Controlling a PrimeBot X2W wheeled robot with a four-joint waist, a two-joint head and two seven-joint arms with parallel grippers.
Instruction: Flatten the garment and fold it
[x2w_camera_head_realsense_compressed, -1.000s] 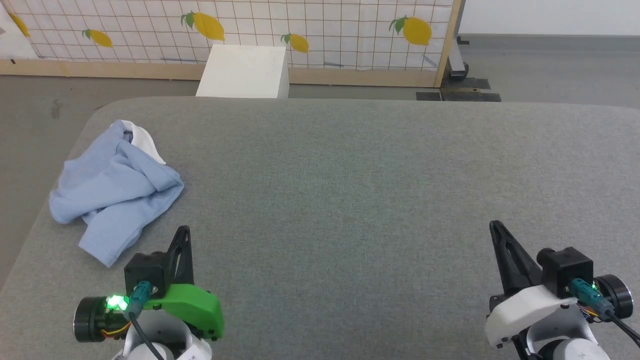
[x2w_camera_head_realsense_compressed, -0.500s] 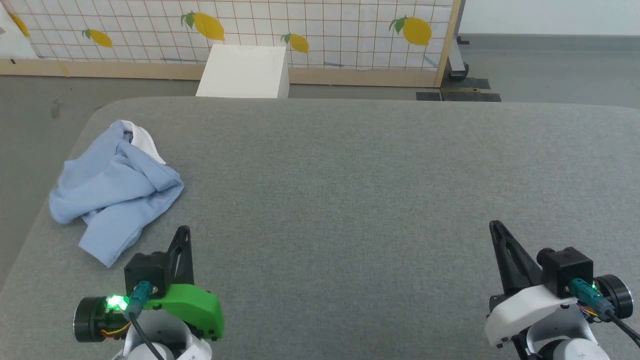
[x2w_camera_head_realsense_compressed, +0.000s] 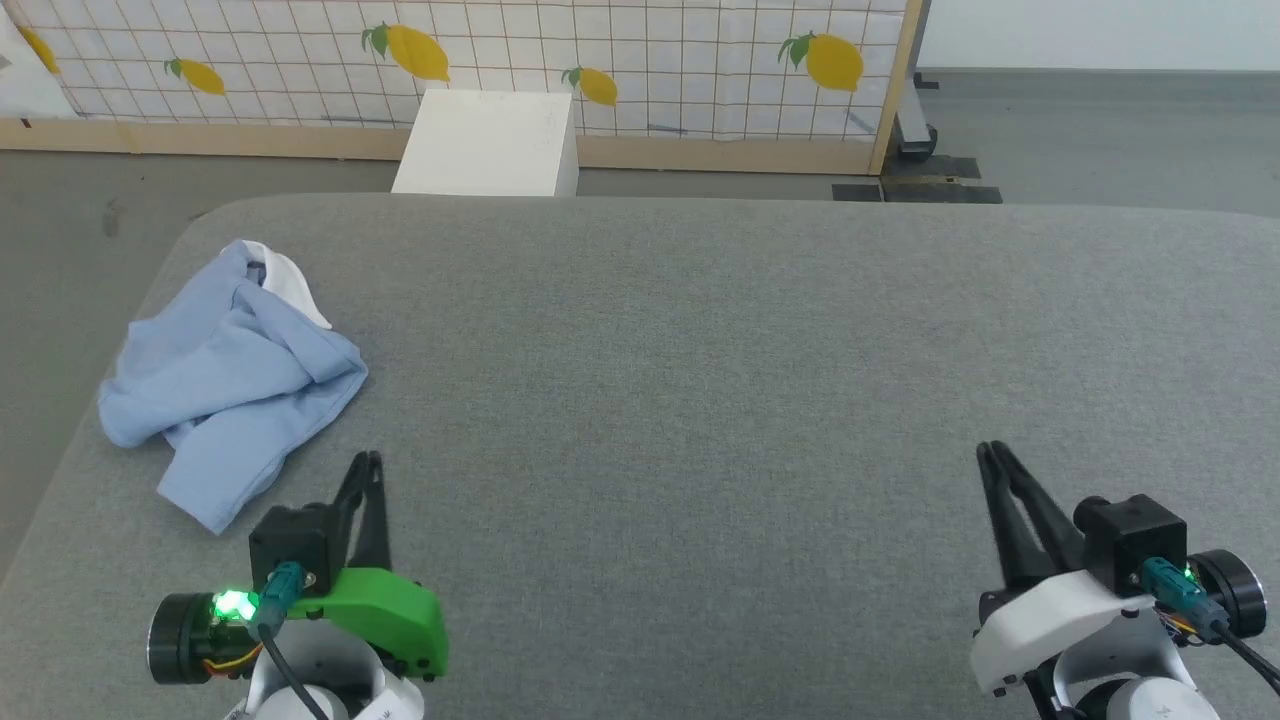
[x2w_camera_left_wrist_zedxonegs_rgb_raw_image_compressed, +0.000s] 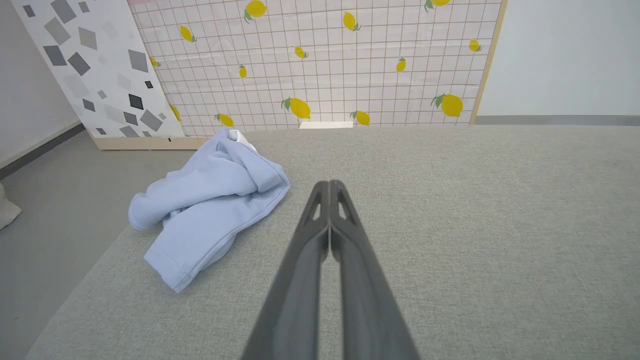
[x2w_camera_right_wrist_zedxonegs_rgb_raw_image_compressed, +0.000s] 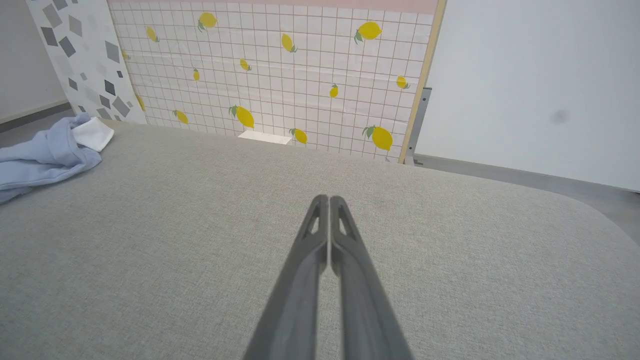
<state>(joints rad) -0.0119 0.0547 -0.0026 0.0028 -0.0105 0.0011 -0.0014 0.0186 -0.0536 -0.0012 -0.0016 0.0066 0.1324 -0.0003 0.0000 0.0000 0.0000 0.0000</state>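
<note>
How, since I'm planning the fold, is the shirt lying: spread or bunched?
Bunched: the garment lies in a crumpled heap, layers overlapping.

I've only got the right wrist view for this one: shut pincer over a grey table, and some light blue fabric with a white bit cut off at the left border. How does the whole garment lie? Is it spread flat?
Observer: Not flat. The head view has the garment whole: a crumpled heap near the left edge of the table, with folds lying over one another.
Operator: Is the other arm holding it?
Observer: No. The left pincer is shut on nothing and apart from the garment, with bare table between them. In the left wrist view the garment's hemmed end lies off to the left of the fingers.
</note>
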